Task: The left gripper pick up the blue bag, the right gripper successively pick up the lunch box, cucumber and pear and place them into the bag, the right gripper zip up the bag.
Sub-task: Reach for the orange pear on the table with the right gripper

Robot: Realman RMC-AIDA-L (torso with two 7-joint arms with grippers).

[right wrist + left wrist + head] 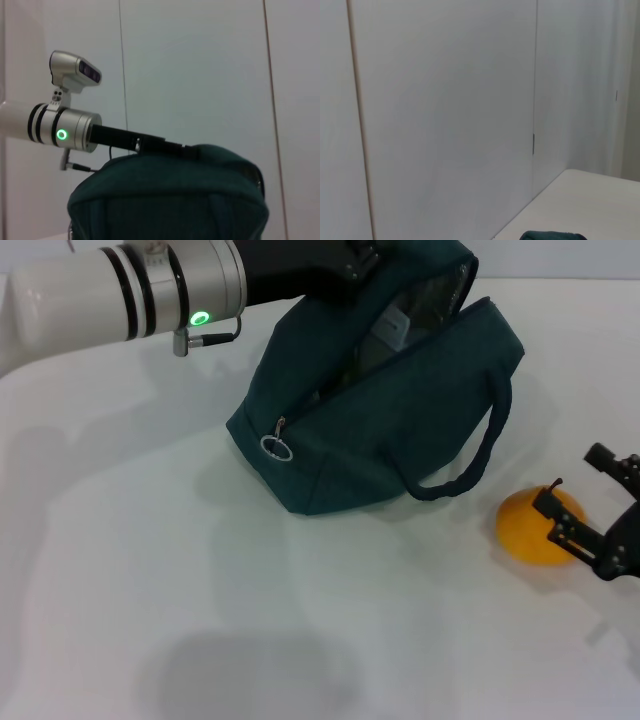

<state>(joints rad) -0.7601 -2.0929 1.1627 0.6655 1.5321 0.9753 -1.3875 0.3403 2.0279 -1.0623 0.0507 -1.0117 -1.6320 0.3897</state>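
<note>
Head view: one blue bag [390, 410] sits unzipped on the white table [150, 570], one pear [540, 527] beside it. The left gripper [350, 265] meets the bag's upper edge; its grip is closed on it. The right gripper [590, 505] spreads wide by the pear.

Left wrist view: wall panels [445, 100] and a sliver of bag [552, 235].

Right wrist view: the bag [170, 200], the left gripper [187, 150] at its top.

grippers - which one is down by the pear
The right gripper, its black claw open by the pear; the left gripper is up at the blue bag.
</note>
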